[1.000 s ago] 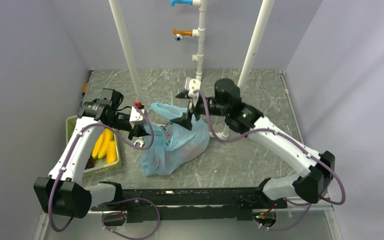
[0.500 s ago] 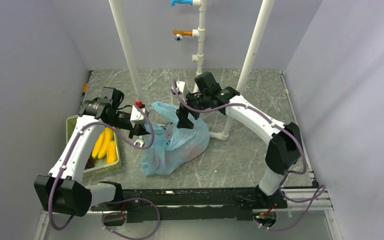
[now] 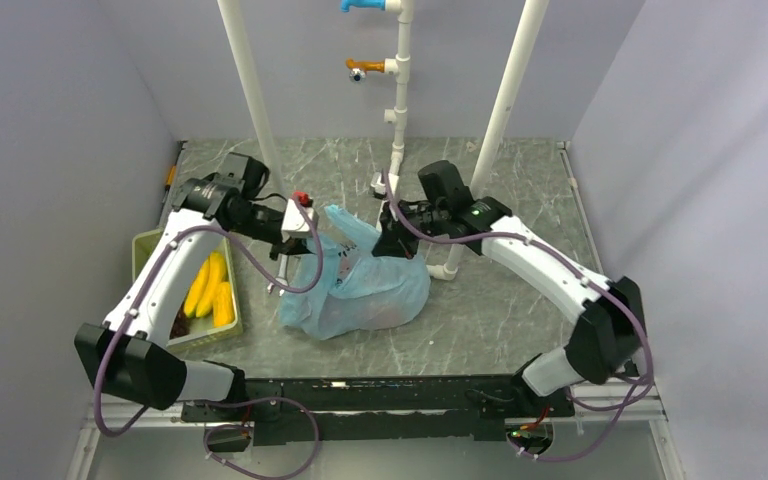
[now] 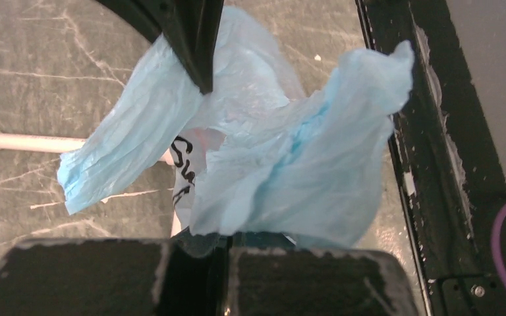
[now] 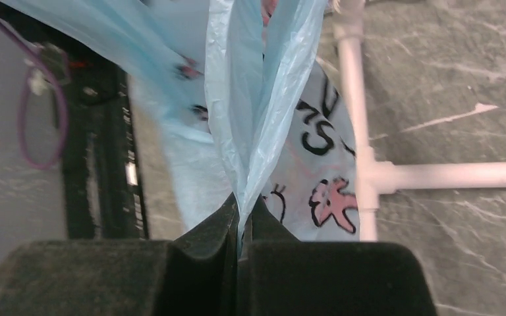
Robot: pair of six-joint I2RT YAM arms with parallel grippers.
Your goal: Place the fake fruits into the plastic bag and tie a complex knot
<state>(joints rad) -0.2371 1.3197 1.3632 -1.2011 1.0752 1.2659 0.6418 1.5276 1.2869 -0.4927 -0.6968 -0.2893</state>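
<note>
1. Top external view:
   - Over the last second my left gripper [image 3: 290, 250] has barely moved, keeping hold of one edge of the plastic bag [image 3: 360, 290].
   - The right gripper [image 3: 388, 240] came down and has just closed on the bag's mouth.
   - The bag was already slumped on the worktop [image 3: 500, 310]. It now sits centre frame, a little wider and shifted slightly right, with a reddish shape showing through its lower right.
   - I read this as the mouth being gathered for tying, with no knot formed yet.
   - Yellow bananas [image 3: 210, 290] lie in the green tray [image 3: 145, 250] at the left, so not all the fruit is bagged.

2. Left wrist view:
   - The left gripper [image 4: 227, 247], at the bottom edge, is clamped shut on a wide crumpled flap of the bag [image 4: 290, 178].
   - The plastic is thin, light blue and creased, with a dark print in the fold.
   - A black pointed part at the top of the frame pinches a second flap. It is probably the other gripper, but I cannot confirm that.

3. Right wrist view:
   - The right gripper [image 5: 238, 227] is closed on a narrow pleated strip of the bag [image 5: 250, 99], which rises straight up the frame and looks taut.
   - Behind the strip the bag wall shows black lettering and a pink cartoon figure.
   - A white pipe [image 5: 435, 174] crosses the worktop at the right.
</note>
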